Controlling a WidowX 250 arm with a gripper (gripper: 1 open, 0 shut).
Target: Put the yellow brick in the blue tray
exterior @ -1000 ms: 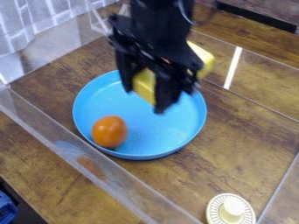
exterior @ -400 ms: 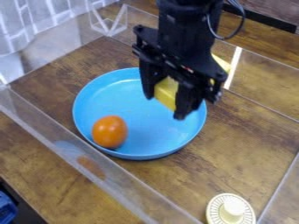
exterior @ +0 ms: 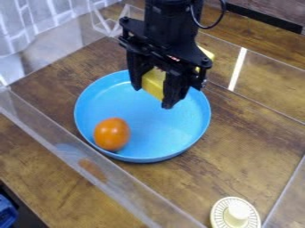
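Observation:
The yellow brick (exterior: pixel 154 84) hangs between the black fingers of my gripper (exterior: pixel 155 93), which is shut on it. The gripper holds it a little above the far half of the blue tray (exterior: pixel 179 134), a round light-blue dish on the wooden table. Most of the brick is hidden by the fingers, so only its yellow side shows. The black arm rises from the gripper toward the top of the view.
An orange (exterior: pixel 111 134) lies inside the tray at its front left. A cream ridged disc (exterior: pixel 234 214) sits at the table's front right edge. A clear plastic wall (exterior: pixel 48 125) runs along the left and front sides.
The gripper swung right with the yellow brick, then came back left and slightly farther away. It still holds the brick over the tray. The orange has not moved.

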